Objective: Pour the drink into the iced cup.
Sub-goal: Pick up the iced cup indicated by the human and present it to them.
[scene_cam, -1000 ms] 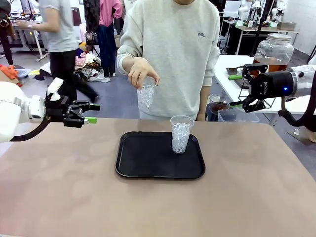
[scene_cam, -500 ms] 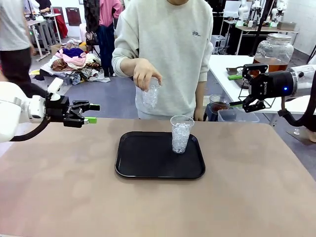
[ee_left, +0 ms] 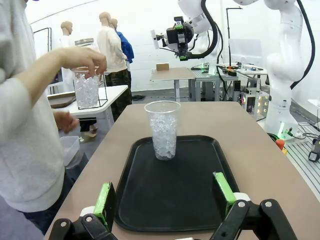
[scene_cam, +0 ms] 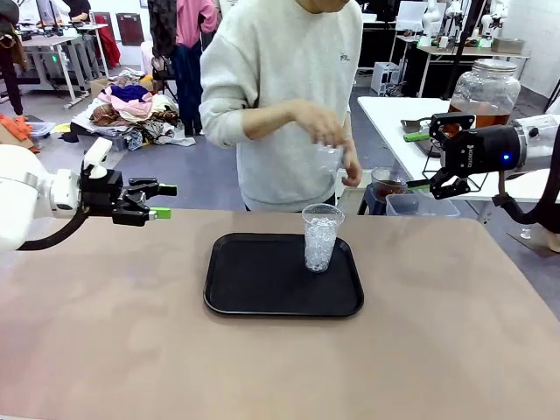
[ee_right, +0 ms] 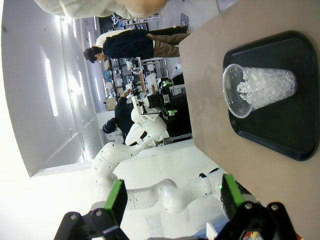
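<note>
An iced cup, clear plastic and full of ice, stands upright on the right part of a black tray. A person's hand holds a second cup of ice in the air, above and behind it. The drink is amber liquid in a big glass jar on the white side table at far right. My left gripper hovers open to the left of the tray, with the cup ahead of it. My right gripper hangs open just in front of the jar and faces the cup.
The tray lies mid-table on the brown tabletop. The person stands at the far edge, leaning toward the white side table. A small bin sits below that table. The near half of the table holds nothing.
The person's hand has carried the second cup of ice from above the tray's left side over to the right, toward the side table. Both arms are where they were.
</note>
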Motion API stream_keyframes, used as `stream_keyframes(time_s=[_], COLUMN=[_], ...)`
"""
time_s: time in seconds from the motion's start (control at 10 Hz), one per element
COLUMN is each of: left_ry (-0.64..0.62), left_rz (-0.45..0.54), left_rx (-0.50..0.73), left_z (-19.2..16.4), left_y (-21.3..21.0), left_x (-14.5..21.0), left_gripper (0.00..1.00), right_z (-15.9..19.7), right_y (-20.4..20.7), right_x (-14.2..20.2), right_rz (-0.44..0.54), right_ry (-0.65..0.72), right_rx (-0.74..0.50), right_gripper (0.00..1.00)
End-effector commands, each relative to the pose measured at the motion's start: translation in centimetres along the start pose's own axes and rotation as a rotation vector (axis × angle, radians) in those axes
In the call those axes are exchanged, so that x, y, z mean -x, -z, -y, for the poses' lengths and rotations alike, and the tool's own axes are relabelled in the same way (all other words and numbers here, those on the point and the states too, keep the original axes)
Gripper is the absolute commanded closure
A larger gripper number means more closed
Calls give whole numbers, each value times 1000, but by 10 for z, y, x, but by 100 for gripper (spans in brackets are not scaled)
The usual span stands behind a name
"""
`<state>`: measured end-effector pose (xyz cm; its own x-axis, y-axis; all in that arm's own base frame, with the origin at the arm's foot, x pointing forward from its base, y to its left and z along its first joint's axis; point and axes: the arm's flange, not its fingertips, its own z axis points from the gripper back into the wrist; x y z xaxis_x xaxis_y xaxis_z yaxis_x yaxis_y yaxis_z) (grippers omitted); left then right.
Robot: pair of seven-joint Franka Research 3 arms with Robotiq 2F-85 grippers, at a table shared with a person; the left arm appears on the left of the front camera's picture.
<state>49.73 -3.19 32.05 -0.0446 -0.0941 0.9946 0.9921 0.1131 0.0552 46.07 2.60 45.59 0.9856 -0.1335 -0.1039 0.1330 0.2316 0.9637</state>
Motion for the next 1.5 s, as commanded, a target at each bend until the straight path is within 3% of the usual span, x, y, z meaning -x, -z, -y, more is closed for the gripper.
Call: stream_keyframes(time_s=[0.0, 1.4], left_ry=[3, 3], left_rz=[7, 7], left_rx=[-7, -7], left_z=[0, 0], left_y=[1, 1], left_x=[-2, -2], left_gripper=[0, 0], right_z=[-2, -2], right_y=[1, 1], right_x=[0, 0], right_rz=[-1, -1], right_ry=[-2, -2], right_rx=[-2, -2], right_gripper=[0, 0])
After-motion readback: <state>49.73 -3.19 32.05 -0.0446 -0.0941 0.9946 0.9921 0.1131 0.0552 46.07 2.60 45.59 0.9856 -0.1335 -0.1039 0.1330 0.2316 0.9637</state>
